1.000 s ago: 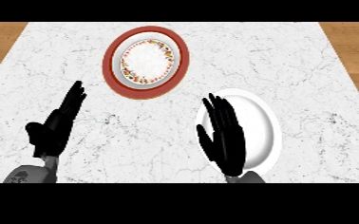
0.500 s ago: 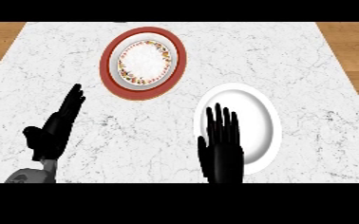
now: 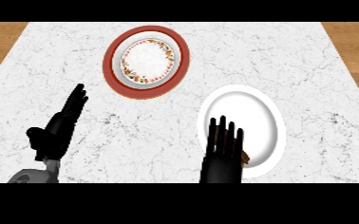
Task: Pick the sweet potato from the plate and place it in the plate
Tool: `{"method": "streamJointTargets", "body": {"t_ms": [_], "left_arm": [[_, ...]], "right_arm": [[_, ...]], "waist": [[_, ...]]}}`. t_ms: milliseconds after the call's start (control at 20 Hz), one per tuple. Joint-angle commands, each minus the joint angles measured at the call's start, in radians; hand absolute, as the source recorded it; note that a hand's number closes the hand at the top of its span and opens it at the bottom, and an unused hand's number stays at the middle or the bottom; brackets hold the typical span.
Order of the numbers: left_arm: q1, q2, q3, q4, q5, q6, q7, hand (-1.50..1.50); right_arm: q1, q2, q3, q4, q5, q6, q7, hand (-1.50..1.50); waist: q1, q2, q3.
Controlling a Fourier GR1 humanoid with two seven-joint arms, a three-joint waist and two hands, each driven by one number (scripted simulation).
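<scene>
A white marble table [image 3: 301,66] fills the view, with wood floor showing at its far corners. The right robot hand [image 3: 223,157] hangs over the near part of the white plate [image 3: 261,107], fingers straight and slightly spread, curled round nothing. At the hand's right edge a small brown sliver peeks out, probably the sweet potato [image 3: 246,159]; most of it is hidden beneath the hand, so whether the palm touches it cannot be told. Farther off, up and to the left, the red-rimmed plate [image 3: 110,69] with a floral ring lies bare. The left robot hand [image 3: 60,128] rests open at the lower left. By my reading, nothing is done yet: grasp, carry and placing all remain.
</scene>
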Motion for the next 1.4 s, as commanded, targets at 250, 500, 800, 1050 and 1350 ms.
{"method": "streamJointTargets", "body": {"t_ms": [250, 500, 800, 1050, 1350], "left_arm": [[0.003, 0.010, 0.037, 0.014, 0.001, -0.029, -0.022, 0.00], [-0.031, -0.017, 0.020, 0.031, -0.015, -0.026, -0.005, 0.00], [-0.003, -0.024, 0.026, -0.010, -0.024, -0.023, 0.015, 0.00], [-0.029, -0.010, 0.055, 0.013, -0.027, -0.033, 0.028, 0.00], [0.024, -0.016, 0.047, -0.031, -0.032, -0.055, 0.025, 0.00]], "right_arm": [[-0.105, 0.006, -0.004, -0.075, -0.097, 0.301, 0.248, -1.50], [-0.096, 0.006, -0.035, 0.016, -0.109, 0.315, 0.268, -1.50], [-0.100, 0.007, -0.067, 0.012, -0.150, 0.315, 0.261, -1.50], [-0.080, -0.006, -0.181, 0.095, -0.093, 0.248, 0.154, -1.50], [-0.141, 0.007, -0.265, 0.164, -0.102, 0.246, 0.142, -1.50]], "waist": [[0.007, 0.004, 0.000], [0.004, 0.006, 0.001], [0.006, 0.004, 0.001], [0.000, 0.004, 0.001], [0.010, 0.004, 0.002]]}}
